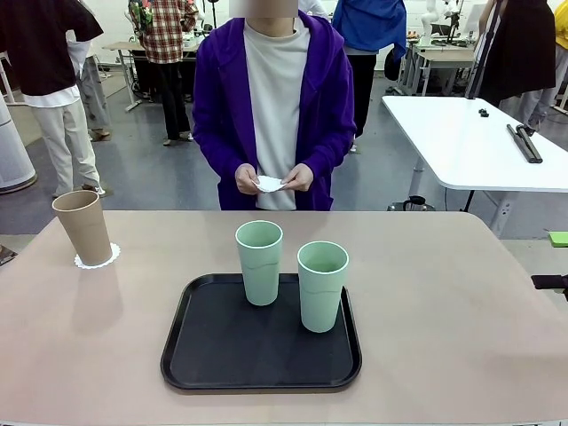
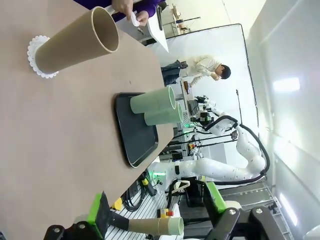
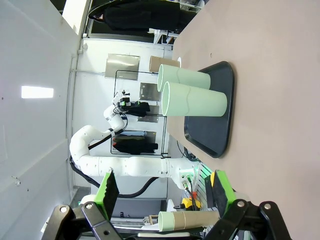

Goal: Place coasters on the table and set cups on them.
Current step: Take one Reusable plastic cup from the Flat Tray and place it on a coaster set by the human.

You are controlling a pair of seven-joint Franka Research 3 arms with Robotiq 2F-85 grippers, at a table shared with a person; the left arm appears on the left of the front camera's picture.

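Tan-brown cup [image 1: 82, 228]: tall, tapered, matte, handleless. Set upright, mouth up, on white lacy coaster [image 1: 99, 261] at far left of beige table [image 1: 461, 302] (scalloped edge seen around base).

First mint cup [image 1: 259, 262] and second mint cup [image 1: 322, 286]: pale green, same shape. Stood upright just beside each other on black tray [image 1: 177, 342] at table's middle, no coasters seen beneath.

White coaster paper [image 1: 269, 184]: held between person's hands [image 1: 300, 177] beyond far edge, count not discernible.
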